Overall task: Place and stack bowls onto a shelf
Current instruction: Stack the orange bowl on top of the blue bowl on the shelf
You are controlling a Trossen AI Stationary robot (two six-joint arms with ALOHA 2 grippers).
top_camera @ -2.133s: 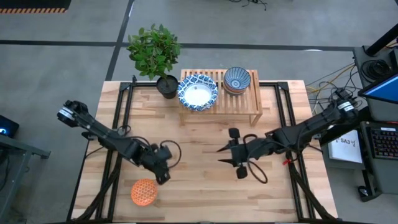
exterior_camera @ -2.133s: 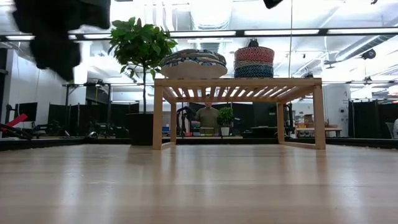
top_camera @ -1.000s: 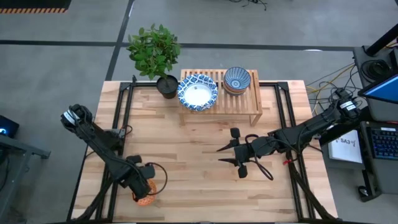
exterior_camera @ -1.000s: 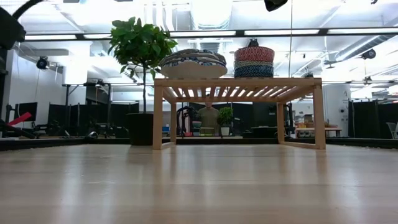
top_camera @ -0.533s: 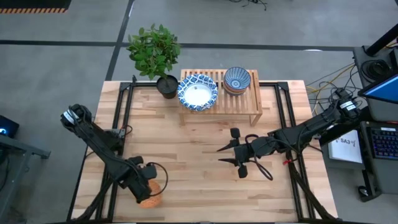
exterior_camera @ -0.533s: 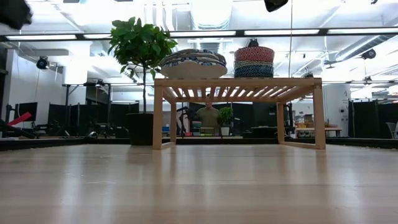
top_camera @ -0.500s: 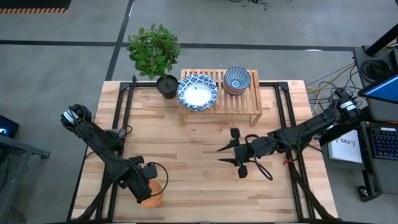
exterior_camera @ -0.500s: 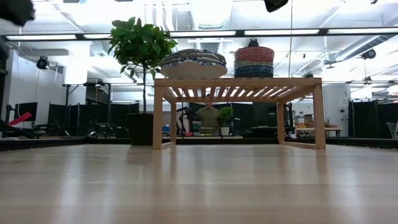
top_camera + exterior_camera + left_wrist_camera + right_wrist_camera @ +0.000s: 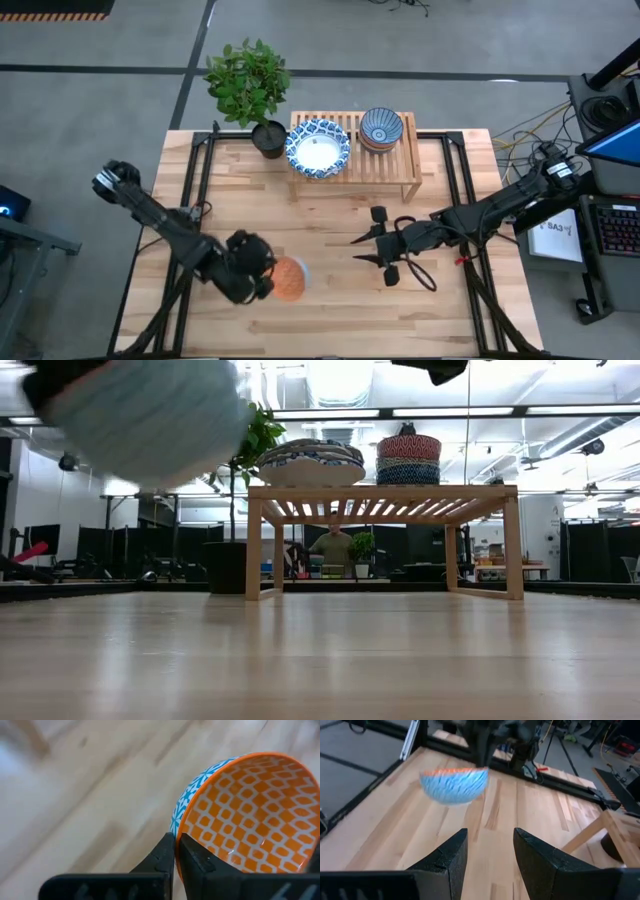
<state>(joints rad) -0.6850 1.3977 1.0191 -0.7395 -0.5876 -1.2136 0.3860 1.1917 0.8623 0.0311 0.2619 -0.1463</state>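
Left gripper (image 9: 268, 282): out over the front-left part of the table (image 9: 330, 230), its two dark fingers (image 9: 165, 855) pinched on the rim of the orange bowl (image 9: 289, 279) — one inside, one outside, as the left wrist view shows
Orange bowl: held in the air, clear of the boards; orange lattice inside, blue-and-white pattern outside; in the right wrist view it hangs above the planks (image 9: 454, 784), and in the low view it is a big pale blur at the upper left (image 9: 140, 420)
Right gripper (image 9: 380, 246): waiting over the middle-right of the table, fingers spread apart with nothing between them; the right wrist view looks across at the lifted bowl through that gap
Shelf (image 9: 400, 165): low slatted wooden rack at the far edge of the table, standing on its legs
Wide bowls (image 9: 318, 148): blue-white rim and white centre, on the left half of the shelf; from the low view a stack (image 9: 312, 463), though I cannot count them
Small bowls (image 9: 381, 129): stacked on the right half of the shelf — red band over a teal one in the low view (image 9: 408, 459)
Plant (image 9: 248, 82): leafy green in a black pot just left of the shelf, near the wide bowls
Person (image 9: 333, 547): standing far back in the room, seen under the shelf
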